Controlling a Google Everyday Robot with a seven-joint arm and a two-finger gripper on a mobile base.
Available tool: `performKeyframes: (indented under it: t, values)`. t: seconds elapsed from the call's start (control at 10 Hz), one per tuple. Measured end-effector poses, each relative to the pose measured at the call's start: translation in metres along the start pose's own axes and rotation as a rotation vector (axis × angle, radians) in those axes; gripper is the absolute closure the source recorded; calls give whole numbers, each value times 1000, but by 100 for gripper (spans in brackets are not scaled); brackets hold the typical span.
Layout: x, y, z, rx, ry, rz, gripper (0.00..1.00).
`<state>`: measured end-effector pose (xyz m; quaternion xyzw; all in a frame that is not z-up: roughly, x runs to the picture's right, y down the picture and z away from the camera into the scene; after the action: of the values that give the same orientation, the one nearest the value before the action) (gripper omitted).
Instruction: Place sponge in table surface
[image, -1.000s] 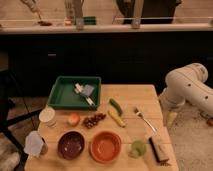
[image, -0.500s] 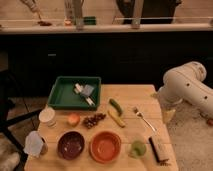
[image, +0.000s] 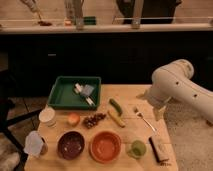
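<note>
White arm (image: 172, 82) folded at table surface (image: 131, 97) edge | claw (image: 159, 114) down, apart, empty | sponge (image: 88, 90) in green tray (image: 75, 79)

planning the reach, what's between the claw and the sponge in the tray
camera view: claw hangs by the table's right edge; between it and the sponge lie a fork, a green vegetable and the green tray's wall.

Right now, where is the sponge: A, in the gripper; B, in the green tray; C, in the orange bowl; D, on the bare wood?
B: the sponge lies in the green tray, while the gripper hangs at the right edge of the table, well apart from it.
</note>
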<state>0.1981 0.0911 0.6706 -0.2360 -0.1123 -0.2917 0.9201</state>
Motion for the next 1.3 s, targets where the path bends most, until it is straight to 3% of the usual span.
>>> performKeyframes:
  t: [0.3,0.4,0.9,1.1,1.3]
  values:
    - [-45,-16,6,-40,-43,-208,20]
    - [-53,-19,7,-46,-49,-248,20]
    - [-52,-18,7,-50,-45,-253,20]
    - [-52,-19,8,-35,-53,-257,20]
    - [-50,-44,16,-12,-65,-300,20]
